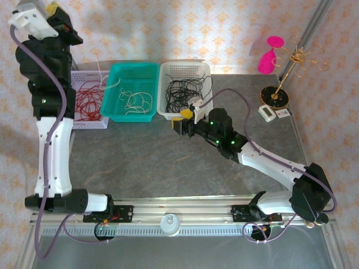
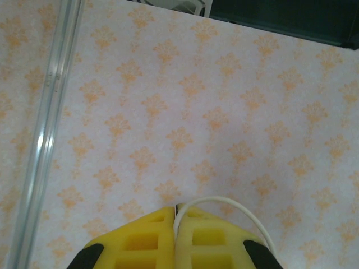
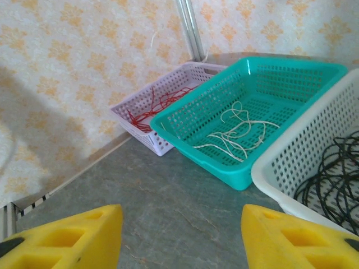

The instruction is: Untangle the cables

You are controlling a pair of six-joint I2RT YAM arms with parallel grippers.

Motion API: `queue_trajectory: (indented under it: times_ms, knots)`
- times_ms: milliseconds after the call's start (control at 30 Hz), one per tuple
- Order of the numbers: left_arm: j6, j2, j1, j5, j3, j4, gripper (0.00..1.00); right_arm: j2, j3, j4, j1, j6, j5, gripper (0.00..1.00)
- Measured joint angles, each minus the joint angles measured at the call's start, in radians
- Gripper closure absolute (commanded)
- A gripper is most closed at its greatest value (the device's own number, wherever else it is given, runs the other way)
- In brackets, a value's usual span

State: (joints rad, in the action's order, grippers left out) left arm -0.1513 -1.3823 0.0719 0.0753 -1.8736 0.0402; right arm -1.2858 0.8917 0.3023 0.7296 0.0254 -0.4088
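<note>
Cables lie sorted by colour in three perforated plastic baskets set side by side along the far edge of the grey table, running from 11 to 12 o'clock in the top view. The red cables are in the lilac basket at the 11 o'clock end. The white cables are loosely scattered in the teal basket in the middle. The black cables are bunched in the white basket at 12 o'clock. The left gripper is raised high at 10 o'clock, above the lilac basket and close to the patterned wallpaper. In its wrist view the yellow fingers are pressed together, pinching one thin white cable that comes out of the seam and curves away toward 4 o'clock. The right gripper reaches in from 4 o'clock and sits well above the table, just in front of the white basket's near rim. Its yellow fingers stand well apart with nothing between them, and bare table shows in the gap. From that wrist view the teal basket lies at 1 o'clock, the lilac basket at 11 o'clock, and the black cables at 3 o'clock. A gold wire stand and a pink object stand at 2 o'clock on the table.
</note>
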Motion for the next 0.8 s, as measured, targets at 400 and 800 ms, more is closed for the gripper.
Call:
queue_trajectory:
  times_ms: [400, 800]
  knots:
    - [-0.111, -0.307, -0.048, 0.107, 0.183, 0.169, 1.00, 0.105, -0.032, -0.172, -0.191, 0.070, 0.148, 0.41]
    - [-0.159, -0.559, -0.132, -0.095, 0.351, -0.036, 0.47, 0.246, -0.341, -0.200, -0.497, 0.103, 0.620, 0.35]
